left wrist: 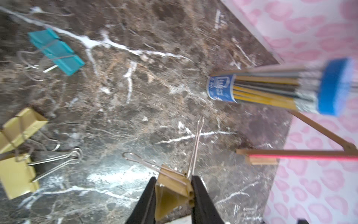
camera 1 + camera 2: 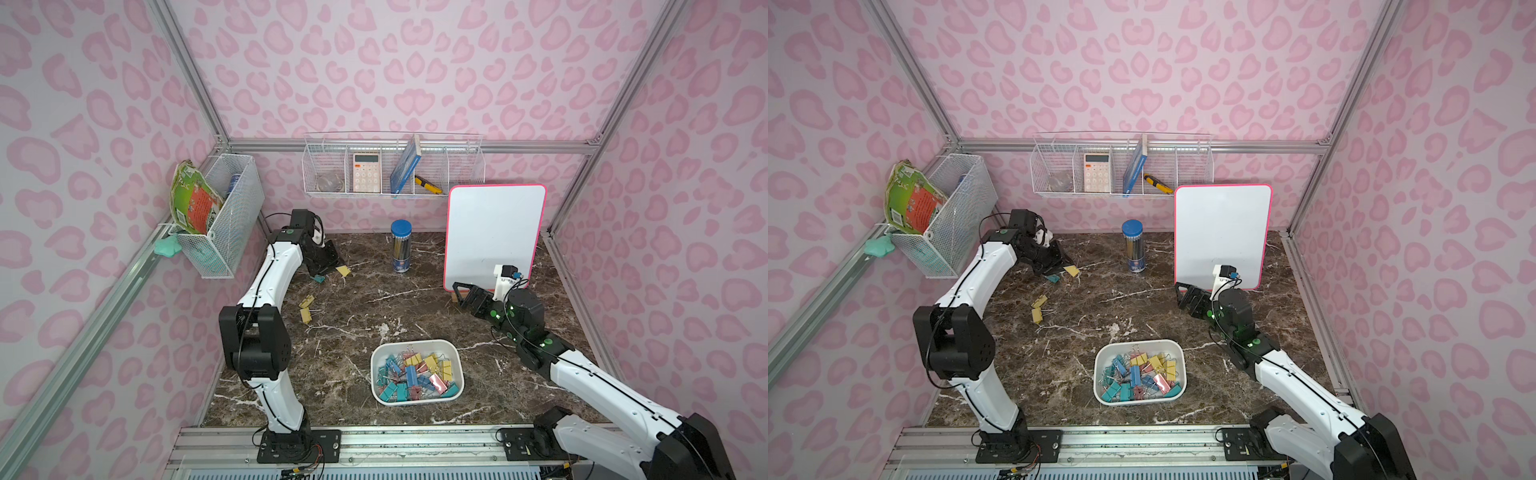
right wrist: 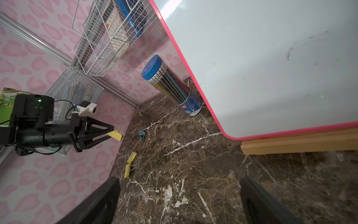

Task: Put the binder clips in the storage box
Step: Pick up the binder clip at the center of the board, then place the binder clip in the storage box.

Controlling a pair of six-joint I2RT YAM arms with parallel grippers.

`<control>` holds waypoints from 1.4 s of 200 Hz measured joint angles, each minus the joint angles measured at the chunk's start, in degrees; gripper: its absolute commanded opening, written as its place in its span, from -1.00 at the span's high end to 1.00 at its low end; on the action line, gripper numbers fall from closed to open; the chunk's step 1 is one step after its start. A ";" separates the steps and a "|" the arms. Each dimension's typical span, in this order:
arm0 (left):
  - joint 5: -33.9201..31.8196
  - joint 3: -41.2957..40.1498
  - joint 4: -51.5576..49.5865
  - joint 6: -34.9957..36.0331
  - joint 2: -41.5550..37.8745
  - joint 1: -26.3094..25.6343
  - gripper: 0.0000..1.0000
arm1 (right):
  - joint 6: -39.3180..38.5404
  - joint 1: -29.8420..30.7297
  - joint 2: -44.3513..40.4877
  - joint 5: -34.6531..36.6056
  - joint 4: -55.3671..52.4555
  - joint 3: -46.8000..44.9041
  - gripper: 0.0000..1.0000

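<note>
Left wrist view: a yellow binder clip (image 1: 170, 194) is seen clamped by its folded body between the fingers of the left gripper (image 1: 174, 180), with its two wire handles splayed out ahead. From the right wrist view it is judged to be held clear of the surface (image 3: 193, 155), at the far left of the scene. Three more binder clips lie loose close by. A teal clip (image 2: 319, 279) is found just beside the gripper, and two yellow clips (image 2: 306, 318) lie against each other a little nearer. The storage box (image 2: 419, 401) is set near the middle of the near side, well apart from the left gripper, and a heap of pink, teal, blue and yellow clips is already held in it.

The step in hand is taken to be the carry to the box. The clench should be kept firm, since the painted metal is probably slippery. The clip should be raised enough for its handles to pass over the two yellow clips and the box rim. Release is best made low over the heap (a high drop could bounce out).

The right gripper (image 3: 180, 181) is spread wide and empty, at the right by the foot of the whiteboard (image 2: 494, 232). The pencil tube (image 2: 401, 249) stands far off the likely path.
</note>
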 measured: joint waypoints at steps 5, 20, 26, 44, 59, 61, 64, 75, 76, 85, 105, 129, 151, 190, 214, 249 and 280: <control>1.27 -0.44 0.00 0.42 -1.18 -0.85 0.52 | 0.00 0.00 0.26 -0.04 0.15 0.04 -0.97; 4.81 -1.86 0.26 1.75 -4.50 -3.65 0.52 | 0.00 0.00 1.14 -0.39 0.42 0.33 -0.97; 6.19 -2.64 0.42 2.64 -6.03 -5.09 0.53 | 0.00 0.00 1.55 -0.39 0.44 0.52 -0.97; 8.81 -4.63 0.42 4.76 -10.14 -10.10 0.54 | -0.02 0.00 2.58 -0.42 1.11 0.92 -0.97; 10.16 -6.14 0.48 7.19 -13.11 -15.85 0.54 | -0.02 0.00 3.32 -0.52 1.75 1.09 -0.97; 10.25 -6.27 0.50 7.37 -13.35 -16.46 0.54 | -0.02 0.00 3.43 -0.59 1.84 1.11 -0.97; 10.38 -6.58 0.57 7.72 -13.88 -17.68 0.54 | -0.02 0.00 3.56 -0.66 1.95 1.14 -0.97; 10.49 -7.54 0.79 8.98 -15.21 -22.16 0.54 | 0.00 -0.17 4.04 -0.81 2.05 1.14 -0.97; 10.47 -7.67 0.83 9.14 -15.39 -22.86 0.54 | 0.00 -0.20 4.07 -0.83 2.05 1.14 -0.97; 10.05 -8.31 0.94 10.14 -16.15 -26.80 0.55 | 0.07 -0.55 4.37 -1.20 2.12 1.09 -0.97; 6.56 -9.55 2.27 11.45 -16.94 -35.69 0.55 | 0.68 -1.70 4.48 -2.03 3.10 0.39 -0.97; 2.45 -11.91 5.25 12.11 -16.57 -43.50 0.57 | 1.68 -3.41 3.91 -3.02 3.39 -0.96 -0.97; -1.29 -13.66 7.91 12.46 -13.79 -47.39 0.58 | 1.73 -4.09 2.84 -3.34 3.45 -1.29 -0.97; -6.45 -17.14 9.33 11.85 -8.85 -48.68 0.54 | 1.92 -4.50 0.68 -3.50 3.63 -2.49 -0.97; -7.65 -20.39 9.99 11.78 -8.26 -49.46 0.52 | 1.92 -4.81 -0.20 -3.50 3.19 -3.17 -0.97; -9.90 -24.02 10.19 11.52 -7.63 -49.53 0.51 | 1.92 -4.81 -0.48 -3.30 3.08 -3.26 -0.97; -11.87 -25.53 10.34 11.23 -6.97 -49.70 0.41 | 1.95 -4.81 -0.13 -3.30 3.08 -3.26 -0.97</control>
